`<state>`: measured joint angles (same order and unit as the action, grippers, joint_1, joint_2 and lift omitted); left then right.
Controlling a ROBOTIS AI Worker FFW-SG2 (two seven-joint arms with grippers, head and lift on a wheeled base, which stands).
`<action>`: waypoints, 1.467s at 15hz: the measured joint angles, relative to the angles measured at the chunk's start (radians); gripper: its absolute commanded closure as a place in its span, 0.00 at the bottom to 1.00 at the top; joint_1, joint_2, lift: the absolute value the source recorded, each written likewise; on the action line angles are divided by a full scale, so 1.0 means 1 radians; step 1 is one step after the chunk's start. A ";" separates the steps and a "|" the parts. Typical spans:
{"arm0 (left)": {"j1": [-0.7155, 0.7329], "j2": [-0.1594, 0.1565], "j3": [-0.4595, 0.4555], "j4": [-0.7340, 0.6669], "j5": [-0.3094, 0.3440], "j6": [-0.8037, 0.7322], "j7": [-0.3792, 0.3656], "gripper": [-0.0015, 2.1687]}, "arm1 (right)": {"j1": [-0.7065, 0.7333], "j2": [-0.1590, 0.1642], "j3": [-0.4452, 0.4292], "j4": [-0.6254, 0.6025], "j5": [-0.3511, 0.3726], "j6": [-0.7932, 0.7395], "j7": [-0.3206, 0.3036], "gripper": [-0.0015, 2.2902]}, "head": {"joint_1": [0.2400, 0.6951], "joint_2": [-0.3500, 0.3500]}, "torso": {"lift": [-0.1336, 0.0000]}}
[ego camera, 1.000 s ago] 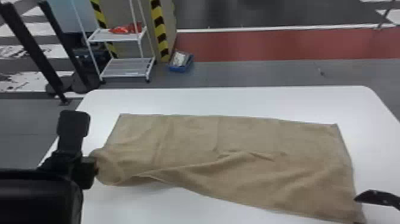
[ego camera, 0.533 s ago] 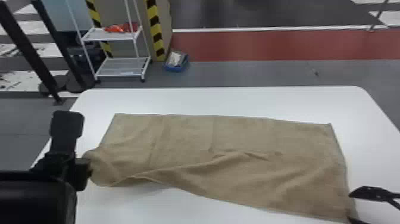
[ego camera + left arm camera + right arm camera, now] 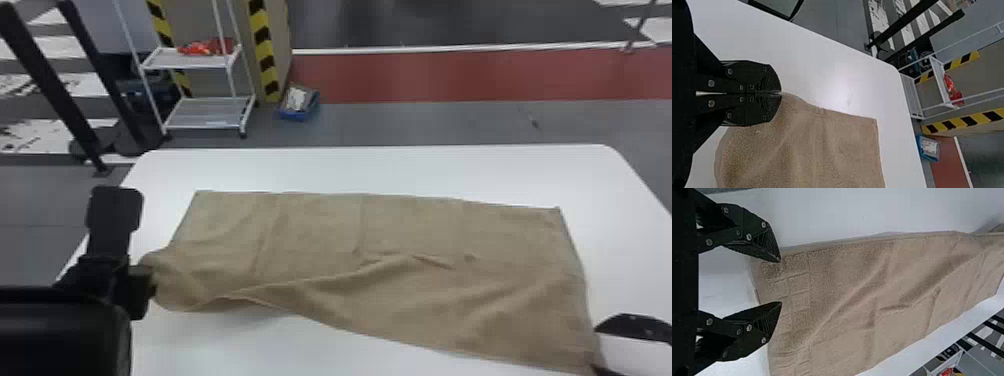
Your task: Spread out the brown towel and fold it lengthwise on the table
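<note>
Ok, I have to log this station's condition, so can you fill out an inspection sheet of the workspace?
Surface: white table, smooth top with rounded far corners.
Job's things: brown towel spread across the table, far edge fairly straight, creases in the middle; near edge slants, left end bunched at the left gripper.
Clutter: blue bin with a pale item inside, on the floor beyond the table.
Grippers: left gripper shut on the towel; right gripper open at the towel's near right corner.
Cables: nothing seen for certain.
Surroundings: white rack with red items on its upper shelf; red floor band.
</note>
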<state>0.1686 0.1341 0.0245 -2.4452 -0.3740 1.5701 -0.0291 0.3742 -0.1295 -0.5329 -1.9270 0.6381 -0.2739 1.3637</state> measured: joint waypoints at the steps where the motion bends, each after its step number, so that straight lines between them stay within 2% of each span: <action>1: 0.000 -0.002 -0.002 0.000 -0.004 0.000 0.000 0.66 | 0.005 0.000 0.002 0.000 -0.002 0.001 0.000 0.26 | 1.00 0.63 | 0.07; 5: 0.000 -0.004 -0.005 -0.001 -0.008 0.000 0.000 0.66 | 0.028 0.000 0.014 0.000 0.015 -0.005 0.000 0.26 | 1.00 0.64 | 0.07; 13: 0.000 -0.005 -0.014 -0.004 -0.009 0.000 0.000 0.66 | 0.002 -0.001 0.015 0.026 0.041 0.007 0.000 0.34 | 1.00 0.61 | 0.07; 15: 0.001 -0.005 -0.006 -0.005 -0.009 0.000 0.000 0.66 | -0.007 -0.002 0.019 0.028 0.058 0.037 0.000 0.46 | 1.00 0.61 | 0.07; 18: 0.002 -0.004 -0.002 -0.005 -0.010 0.000 -0.001 0.66 | -0.012 -0.014 0.032 0.027 0.066 0.099 0.000 0.54 | 1.00 0.60 | 0.07; 22: 0.002 -0.004 -0.001 -0.006 -0.016 0.000 -0.001 0.66 | -0.015 -0.019 0.014 0.018 0.026 0.123 0.000 0.54 | 1.00 0.60 | 0.07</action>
<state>0.1703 0.1300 0.0237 -2.4511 -0.3899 1.5701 -0.0304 0.3593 -0.1485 -0.5185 -1.9092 0.6638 -0.1508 1.3639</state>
